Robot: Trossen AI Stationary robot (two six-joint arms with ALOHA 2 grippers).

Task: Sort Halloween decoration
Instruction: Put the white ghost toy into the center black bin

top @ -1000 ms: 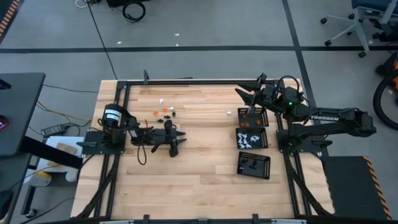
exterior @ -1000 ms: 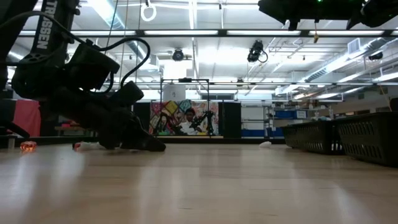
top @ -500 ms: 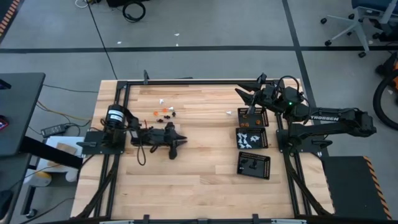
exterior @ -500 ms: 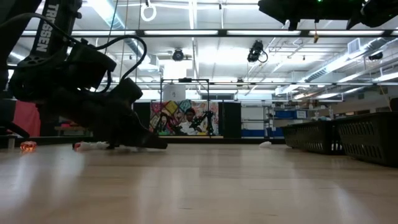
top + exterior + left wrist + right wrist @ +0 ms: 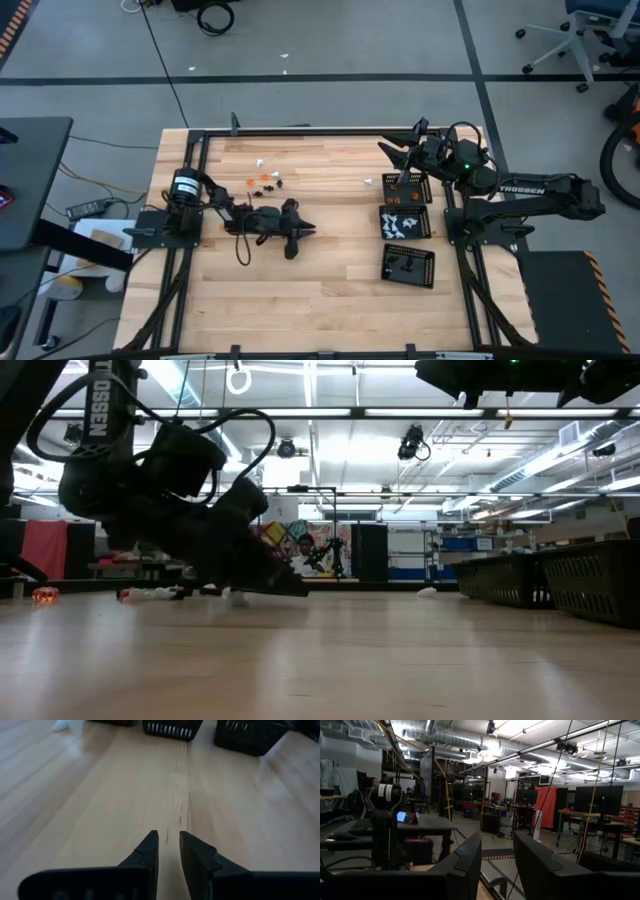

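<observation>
The Halloween decoration lies as tiny pieces on the wooden table: an orange, black and white cluster [image 5: 265,180] at the far left, and one white piece [image 5: 367,181] near the trays. More pieces sit in the three black trays. My left gripper [image 5: 308,228] hovers low over bare wood near the table's middle and points toward the trays. In the left wrist view my left gripper [image 5: 168,837] is open by a narrow gap with only table between its fingers. My right gripper [image 5: 395,150] stands raised over the far right; the right wrist view shows it [image 5: 497,840] open and empty.
Three black perforated trays stand in a column at the right: far [image 5: 405,187], middle [image 5: 404,222], near [image 5: 408,265]. The left wrist view shows them ahead [image 5: 172,727]. Bare wood lies between my left gripper and the trays. A black frame [image 5: 300,131] borders the table.
My left gripper has gone toward the table's right edge, away from the cluster of pieces, and has risen a little off the wood. My right arm has kept still.
</observation>
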